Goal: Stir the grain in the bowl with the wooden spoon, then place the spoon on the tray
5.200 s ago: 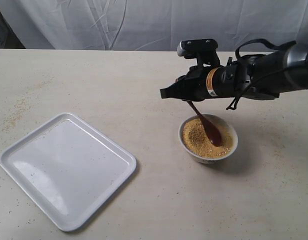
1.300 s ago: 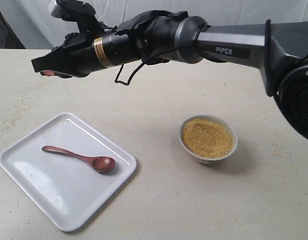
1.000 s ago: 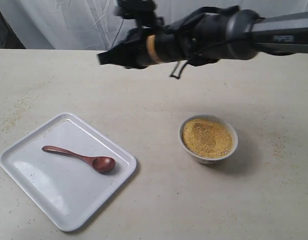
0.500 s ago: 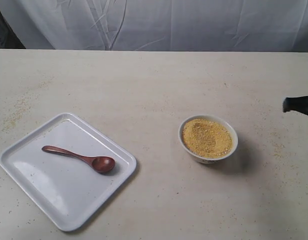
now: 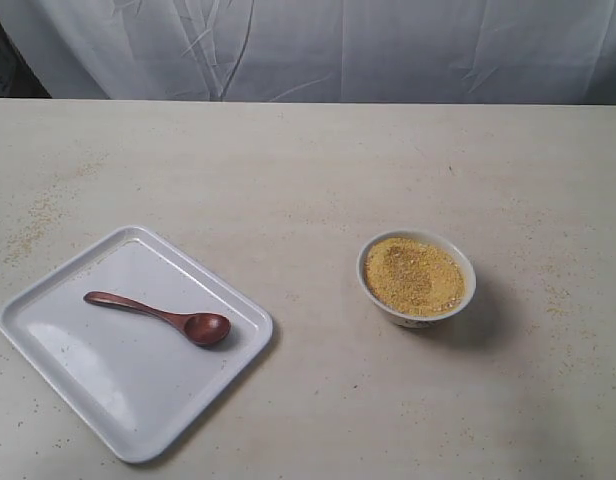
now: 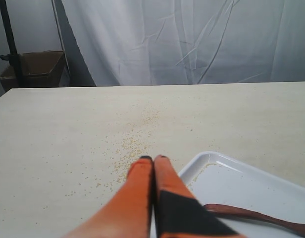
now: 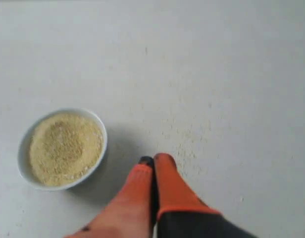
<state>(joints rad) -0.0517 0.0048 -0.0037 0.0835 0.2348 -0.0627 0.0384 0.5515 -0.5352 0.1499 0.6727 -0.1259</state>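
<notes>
- Wooden spoon (image 5: 160,317): flat inside tray (image 5: 108,400), scoop toward 4 o'clock; placing looks done.
- Bowl (image 5: 466,290) of grain (image 5: 413,275): on counter (image 5: 288,170), 3 o'clock of tray, well apart.
- Left claw (image 6: 153,158): pressed together, empty, held high, back from tray.
- Right claw (image 7: 155,159): pressed together, empty, held high, well away from bowl; nothing left to hold.

Only the two tools show up, each on its own wrist cam. The left orange two-fingered tool (image 6: 153,158) has smooth fingers that taper to rounded tips with little black caps, and one finger goes solid black further back. The right orange two-fingered tool (image 7: 154,159) looks the same: black-dabbed tips and a black section with a curved edge. Both are blurry up close.
</notes>
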